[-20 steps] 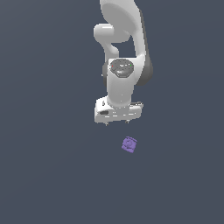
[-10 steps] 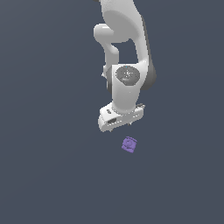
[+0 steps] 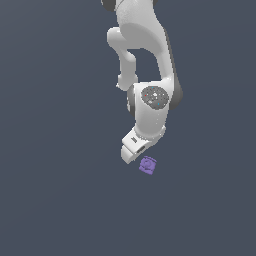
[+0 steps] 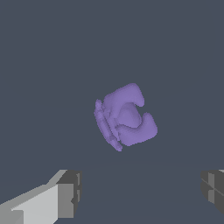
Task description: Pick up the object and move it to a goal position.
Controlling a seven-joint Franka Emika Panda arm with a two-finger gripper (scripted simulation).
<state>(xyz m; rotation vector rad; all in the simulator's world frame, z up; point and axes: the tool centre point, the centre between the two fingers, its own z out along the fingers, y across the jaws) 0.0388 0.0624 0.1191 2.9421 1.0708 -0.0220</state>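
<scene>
The small purple block point(image 3: 147, 165) lies on the dark grey floor, with a circular relief on the face toward the exterior camera. In the wrist view it point(image 4: 126, 117) shows as a lumpy purple piece with a notch, lying ahead of the fingers. My gripper point(image 3: 134, 150) hangs on the white arm just above the block and slightly toward the exterior view's left, apart from it. In the wrist view my gripper point(image 4: 142, 192) is open: one fingertip point(image 4: 70, 194) and the other fingertip point(image 4: 213, 187) stand wide apart with nothing between them.
The dark grey floor point(image 3: 60, 200) runs flat on all sides. The white arm point(image 3: 142, 55) rises from the gripper to the top of the exterior view.
The arm has come down and the gripper has moved closer to the block, its hand turning. The block has not moved.
</scene>
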